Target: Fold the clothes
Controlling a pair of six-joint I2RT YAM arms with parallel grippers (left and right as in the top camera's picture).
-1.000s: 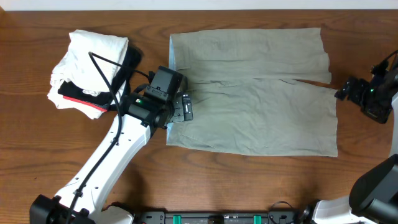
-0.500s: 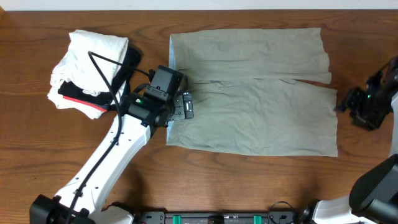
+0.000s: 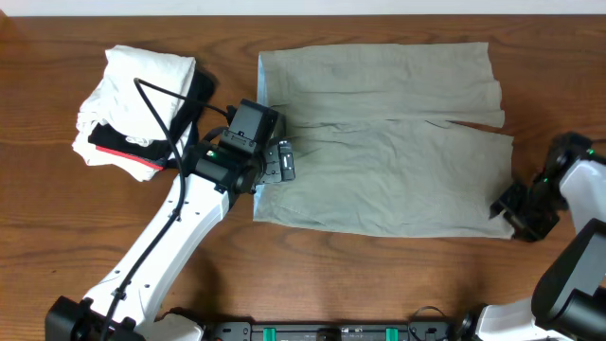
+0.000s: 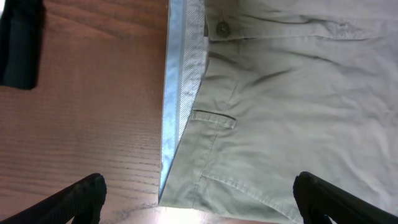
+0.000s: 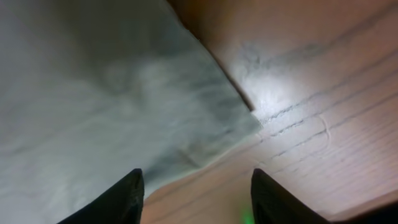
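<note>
The clothes (image 3: 388, 142) are one khaki grey-green garment spread flat in the middle of the table. My left gripper (image 3: 280, 163) hovers over its left edge. In the left wrist view that gripper (image 4: 199, 208) stands wide open over the waistband, button and pocket seam of the clothes (image 4: 292, 93), with nothing between its fingers. My right gripper (image 3: 506, 206) sits at the garment's near right corner. In the right wrist view it (image 5: 196, 202) is open, and the corner of the clothes (image 5: 124, 106) lies just ahead of its fingers (image 5: 115, 199) on the wood.
A pile of white garments (image 3: 133, 85) with a black, red-striped one (image 3: 123, 150) lies at the far left, beside my left arm. A black object (image 4: 18, 43) shows at the left wrist view's top left. Bare wood surrounds the garment.
My right gripper has moved from beside the garment's right edge toward me, down to its near right corner, and its jaws have narrowed. The left arm has not moved.
</note>
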